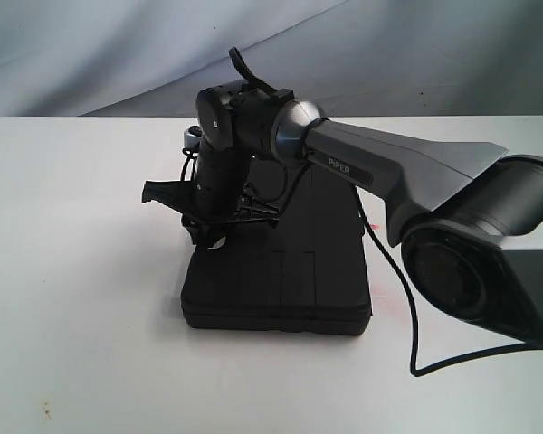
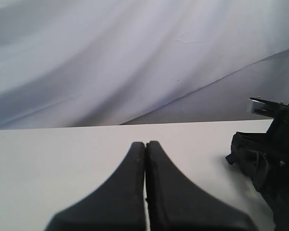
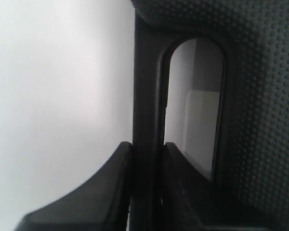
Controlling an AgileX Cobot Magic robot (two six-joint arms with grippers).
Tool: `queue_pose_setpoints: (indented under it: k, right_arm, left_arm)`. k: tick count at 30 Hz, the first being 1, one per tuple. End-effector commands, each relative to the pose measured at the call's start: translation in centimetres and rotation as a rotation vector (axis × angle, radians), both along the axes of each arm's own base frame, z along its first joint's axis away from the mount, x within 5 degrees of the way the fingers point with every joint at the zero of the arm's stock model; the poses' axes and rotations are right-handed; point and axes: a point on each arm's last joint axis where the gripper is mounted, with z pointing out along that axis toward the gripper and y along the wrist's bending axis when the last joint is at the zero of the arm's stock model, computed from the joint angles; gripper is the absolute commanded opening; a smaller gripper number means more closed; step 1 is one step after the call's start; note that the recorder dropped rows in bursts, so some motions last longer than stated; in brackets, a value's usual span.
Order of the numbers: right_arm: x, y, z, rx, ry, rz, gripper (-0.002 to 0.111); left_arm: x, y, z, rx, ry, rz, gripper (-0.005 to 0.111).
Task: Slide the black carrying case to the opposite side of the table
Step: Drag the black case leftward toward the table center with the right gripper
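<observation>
Gripping claw: right gripper [image 3: 147,147], fingers clamped on the handle bar [image 3: 145,96] of the flat rectangular black matte plastic case [image 1: 281,280], one finger in the moulded slot [image 3: 195,106], one outside.
Case: lying flat mid-table, every edge well inside the wide white matte tabletop [image 1: 81,271].
Open room: bare white surface left of and in front of the case.
Left gripper [image 2: 145,144]: fingers pressed together, empty, over the tabletop.
</observation>
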Motion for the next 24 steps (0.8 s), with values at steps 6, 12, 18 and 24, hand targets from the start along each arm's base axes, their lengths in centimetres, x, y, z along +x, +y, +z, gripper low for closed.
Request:
queue_pose_setpoints:
  k: [6,12,18,24]
  right_arm:
    - [-0.7,0.4,-1.7,-0.017,0.049,0.017,0.0]
    - [-0.9,0.4,-1.7,-0.017,0.066,0.047,0.0]
    - [-1.1,0.6,-0.9,0.01,0.067,0.067,0.0]
    - [-0.9,0.4,0.5,0.017,0.023,0.075,0.0]
  left_arm:
    - [0.0,0.0,-0.1,0.0,-0.005,-0.005,0.0]
    - [0.0,0.0,-0.1,0.0,-0.005,-0.005,0.0]
    - [0.0,0.0,-0.1,0.0,-0.005,-0.005,0.0]
    - [0.0,0.0,-0.1,0.0,-0.005,-0.005,0.0]
